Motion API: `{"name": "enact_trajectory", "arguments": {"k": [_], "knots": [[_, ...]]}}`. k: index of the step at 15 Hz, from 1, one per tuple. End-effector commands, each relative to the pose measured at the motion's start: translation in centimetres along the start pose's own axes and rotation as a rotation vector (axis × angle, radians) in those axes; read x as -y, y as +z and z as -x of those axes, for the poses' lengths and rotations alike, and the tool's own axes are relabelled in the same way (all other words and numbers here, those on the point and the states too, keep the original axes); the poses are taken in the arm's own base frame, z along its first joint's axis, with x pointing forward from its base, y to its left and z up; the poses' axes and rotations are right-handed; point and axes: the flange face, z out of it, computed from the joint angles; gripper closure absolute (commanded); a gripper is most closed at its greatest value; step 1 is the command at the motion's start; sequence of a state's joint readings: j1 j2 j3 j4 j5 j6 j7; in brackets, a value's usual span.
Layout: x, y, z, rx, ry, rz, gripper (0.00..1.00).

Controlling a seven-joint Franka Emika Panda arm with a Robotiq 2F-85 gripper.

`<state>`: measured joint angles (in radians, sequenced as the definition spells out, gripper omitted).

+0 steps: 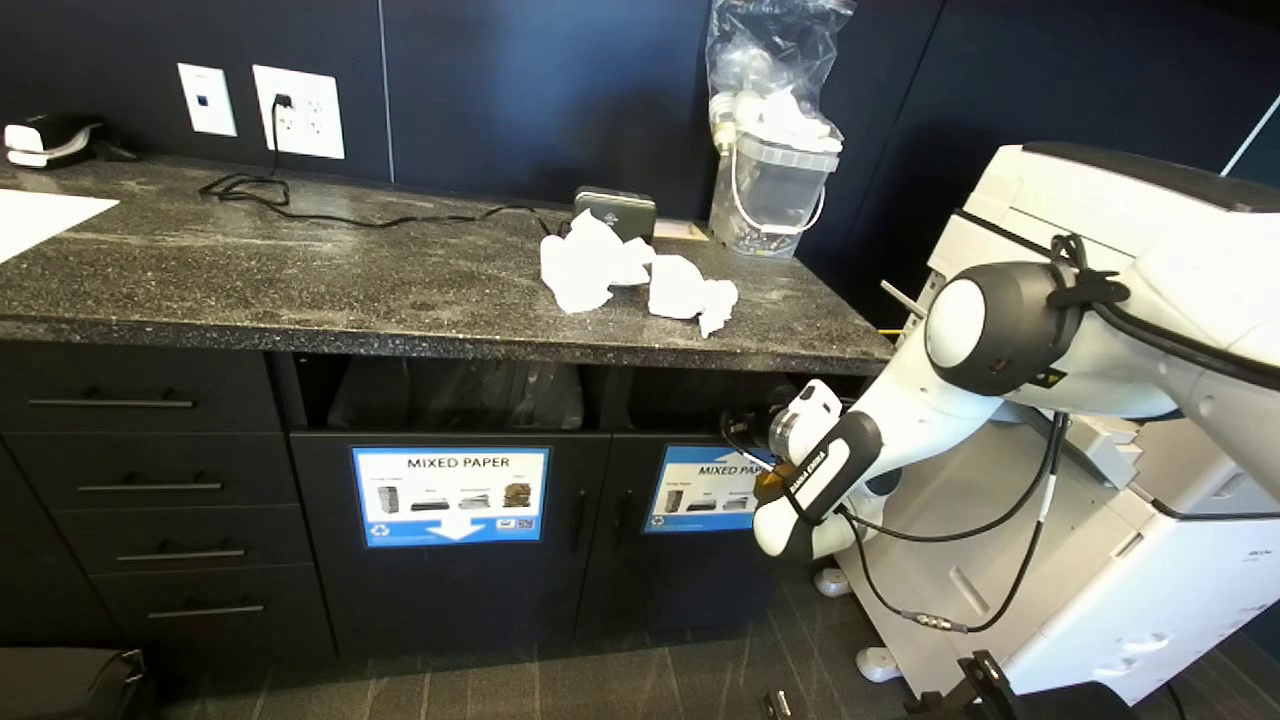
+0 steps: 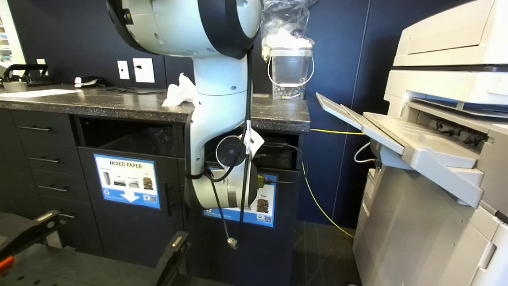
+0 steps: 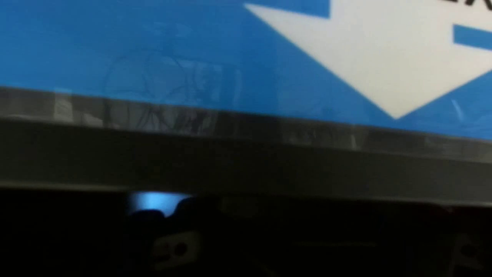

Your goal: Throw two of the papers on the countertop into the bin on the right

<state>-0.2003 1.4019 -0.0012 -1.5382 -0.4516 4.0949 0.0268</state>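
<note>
Nearest us, the white arm (image 2: 222, 107), bent down over the bin (image 1: 690, 590), the right-hand compartment; we read "MIXED PA" on its blue-and-white sign (image 1: 690, 510), the rest covered. The gripper (image 3: 315, 234) is at the bin's slot (image 1: 680, 395); how far in, we can't tell. Wrist view very dark there, but we make out two faint fingers (image 3: 175, 252) spread well apart; whether anything sits between them is too dark for us. Further back, the countertop (image 1: 400, 280): we see the papers (image 1: 583, 262) lying on it toward its right end, white, crumpled, two clumps side by side; wad count unclear. Behind them we have a dark box (image 1: 630, 213), then a clear bucket (image 1: 770, 190) just beside the dark wall (image 1: 520, 80).
</note>
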Motion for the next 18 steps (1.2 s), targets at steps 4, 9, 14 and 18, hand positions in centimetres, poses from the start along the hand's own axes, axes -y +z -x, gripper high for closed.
{"name": "enact_trajectory", "arguments": {"k": [4, 9, 14, 18], "knots": [[1.2, -1.4, 1.1, -0.164, 0.223, 0.039, 0.0], [0.5, 0.4, -1.5, -0.225, 0.293, 0.111, 0.0], [1.7, -0.6, -1.6, -0.155, 0.305, 0.181, 0.0], [3.1, -2.1, -0.5, -0.053, 0.251, 0.258, 0.0]]}}
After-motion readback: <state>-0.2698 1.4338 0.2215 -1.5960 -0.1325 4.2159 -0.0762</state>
